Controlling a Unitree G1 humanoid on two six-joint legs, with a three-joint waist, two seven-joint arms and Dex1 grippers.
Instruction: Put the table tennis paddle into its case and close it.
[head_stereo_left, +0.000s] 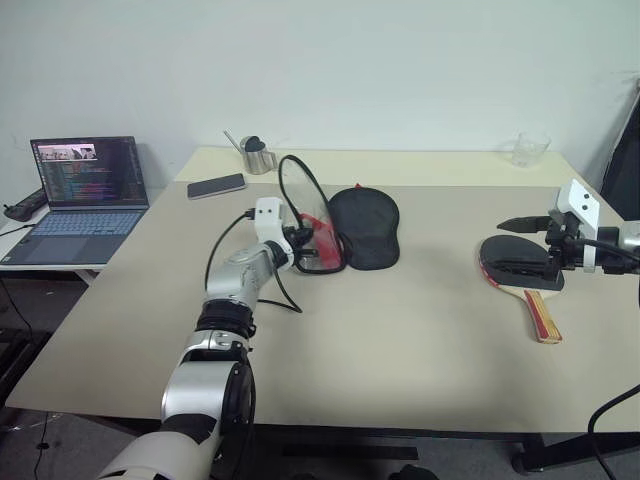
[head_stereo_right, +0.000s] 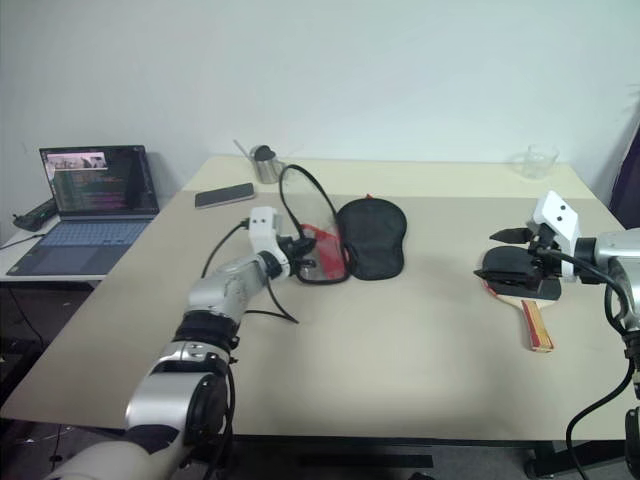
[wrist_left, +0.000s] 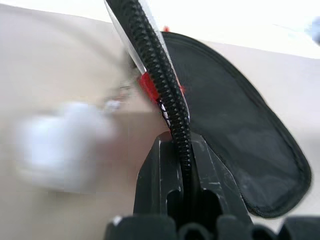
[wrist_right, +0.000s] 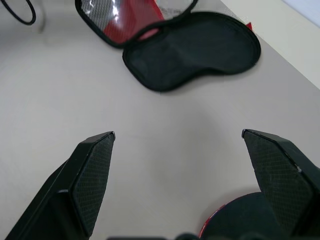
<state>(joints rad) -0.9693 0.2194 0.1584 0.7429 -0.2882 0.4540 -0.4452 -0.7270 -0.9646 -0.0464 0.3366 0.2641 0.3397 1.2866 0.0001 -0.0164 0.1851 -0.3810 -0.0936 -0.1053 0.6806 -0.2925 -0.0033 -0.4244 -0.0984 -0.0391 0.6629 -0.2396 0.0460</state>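
Worktop (head_stereo_left: 400, 330) of pale beige carries everything, with the case (head_stereo_left: 363, 228) lying open near its middle: one black half flat on the surface, the other half with its clear panel and red lower part lifted up on edge beside it. Its zip rim stands as a thin black loop above the worktop, and the left hand (head_stereo_left: 300, 243) is clamped on that rim, its two black fingers (wrist_left: 165, 175) pressed together around the toothed edge, holding the flap raised. A black cable trails from that wrist down onto the surface. Well apart, toward the right side, lies the table tennis paddle (head_stereo_left: 520, 272), black face up, red edge showing, its striped wooden handle pointing toward the near edge. The right hand (head_stereo_left: 535, 245) hovers just over the paddle's round face with its fingers spread wide apart and nothing between them; from its wrist the two tips (wrist_right: 95, 165) frame bare worktop, with the open case farther off. Along the far edge sit a small metal jug (head_stereo_left: 256, 154) and a dark phone (head_stereo_left: 216, 186) on the left, and a clear glass cup (head_stereo_left: 528, 149) on the right. An open laptop (head_stereo_left: 80, 195) stands on a lower side table past the left edge.
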